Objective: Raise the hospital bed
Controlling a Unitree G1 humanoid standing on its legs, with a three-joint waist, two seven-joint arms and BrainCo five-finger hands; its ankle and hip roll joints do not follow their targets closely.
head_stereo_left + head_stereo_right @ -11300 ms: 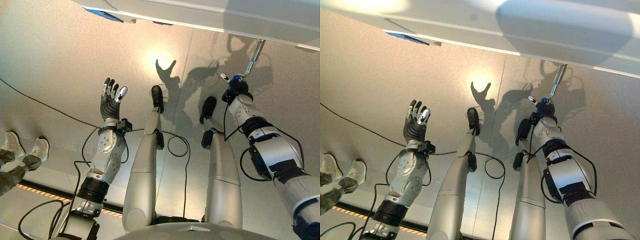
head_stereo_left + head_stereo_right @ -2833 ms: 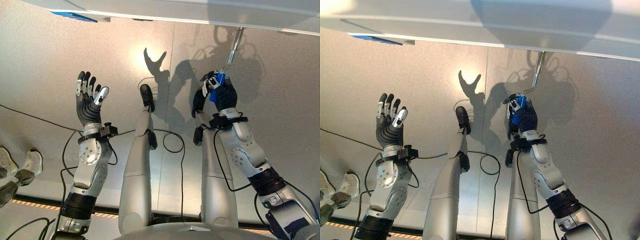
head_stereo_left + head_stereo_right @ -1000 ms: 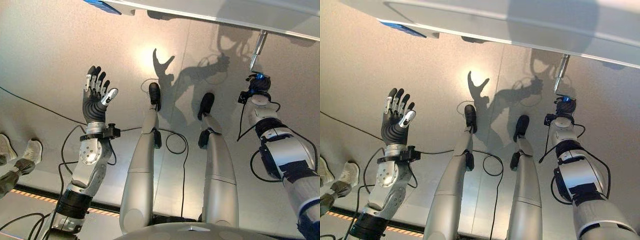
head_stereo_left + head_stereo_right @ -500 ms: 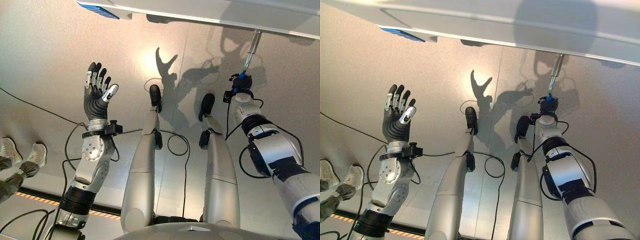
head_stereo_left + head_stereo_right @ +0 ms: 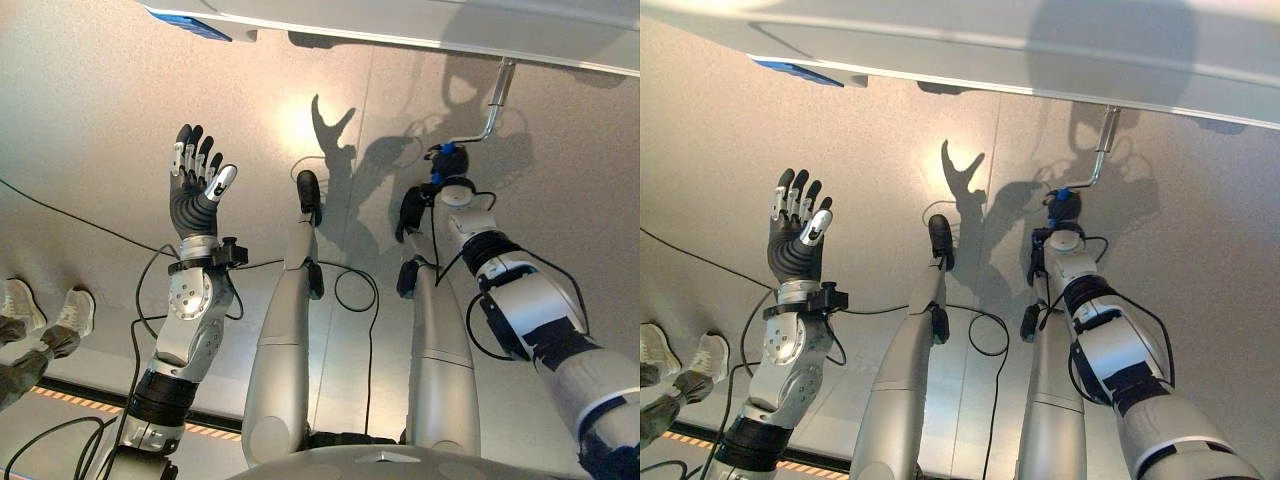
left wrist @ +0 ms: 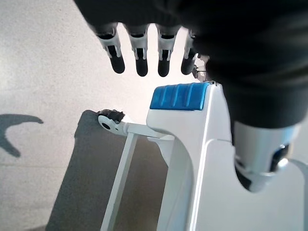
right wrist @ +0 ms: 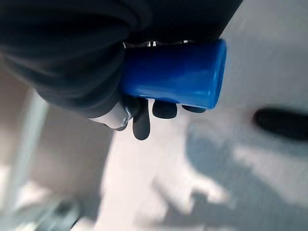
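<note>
The bed (image 5: 420,20) runs as a white edge across the twelve o'clock side of the head views, with a blue patch (image 5: 190,22) on its underside toward eleven o'clock. From that edge, at about one o'clock, a silver crank (image 5: 492,105) hangs down and bends at its lower end toward a blue handle (image 5: 1063,193). The right hand (image 5: 447,178) is clamped on that handle, its arm reaching up from the five o'clock corner; in the right wrist view the blue handle (image 7: 173,73) lies across the palm with the dark-tipped fingers (image 7: 141,126) curled round it and one end of the cylinder sticking out past them. The left hand (image 5: 195,190) is held up at about nine o'clock, well apart from the crank, with its palm facing the middle of the scene, fingers straight and slightly spread, holding nothing. In the left wrist view its fingers (image 6: 141,57) hang in a straight row, and past them stands a white frame of the bed (image 6: 192,159) with a blue ribbed cap (image 6: 180,96) on its top and a small dark wheel (image 6: 108,120) on a white bar (image 6: 120,178) beside it. A person's shoes (image 5: 45,310) show at the eight o'clock edge of the left eye view, standing on the pale floor (image 5: 90,130).
</note>
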